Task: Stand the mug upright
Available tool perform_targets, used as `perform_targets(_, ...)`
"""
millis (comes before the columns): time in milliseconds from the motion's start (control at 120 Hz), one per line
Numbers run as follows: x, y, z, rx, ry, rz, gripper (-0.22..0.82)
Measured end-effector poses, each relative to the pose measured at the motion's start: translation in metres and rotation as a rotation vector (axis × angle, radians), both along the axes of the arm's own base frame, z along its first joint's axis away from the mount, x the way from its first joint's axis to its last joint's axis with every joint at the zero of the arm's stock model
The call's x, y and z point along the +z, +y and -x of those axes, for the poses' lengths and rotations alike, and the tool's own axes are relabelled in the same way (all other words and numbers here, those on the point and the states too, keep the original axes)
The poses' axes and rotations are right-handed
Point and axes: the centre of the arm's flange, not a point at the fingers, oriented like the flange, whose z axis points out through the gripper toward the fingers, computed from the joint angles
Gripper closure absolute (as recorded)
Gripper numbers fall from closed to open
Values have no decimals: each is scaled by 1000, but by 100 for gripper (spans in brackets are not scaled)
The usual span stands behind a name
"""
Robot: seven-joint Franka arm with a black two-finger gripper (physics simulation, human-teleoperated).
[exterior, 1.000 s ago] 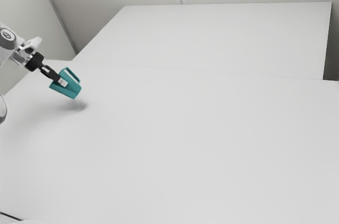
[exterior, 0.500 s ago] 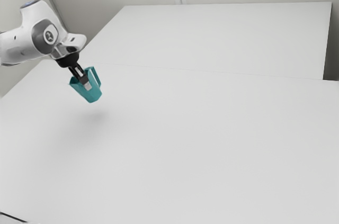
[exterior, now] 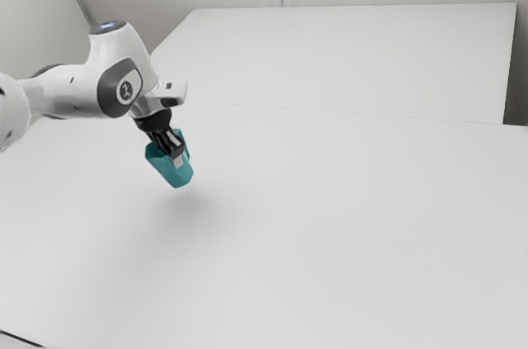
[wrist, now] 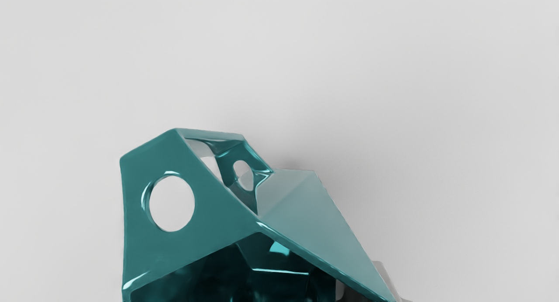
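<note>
Looking out over the broad, pale table [exterior: 330, 217]; reaching in from the exterior view's left with the white arm [exterior: 78, 93], throwing a soft shadow [exterior: 188, 209] below. Angling the black gripper [exterior: 177, 157] downward now, and yes, pinching the teal mug [exterior: 170, 172] by its wall! Holding it clear above the tabletop, tilting it, pointing its mouth back toward the arm.

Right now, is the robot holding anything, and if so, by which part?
Yes: a glossy teal faceted mug, tilted and aloft, is held by its side wall near the rim, away from the handle, with one jaw inside and one outside.
</note>
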Motion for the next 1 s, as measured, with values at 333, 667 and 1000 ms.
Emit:
perform_targets(333,-27,-79,8,-1,-9,-6,78)
perform_targets(667,-57,-60,4,58,-20,-51,78)
perform_targets(1000,-71,-25,-2,155,-26,-44,78)
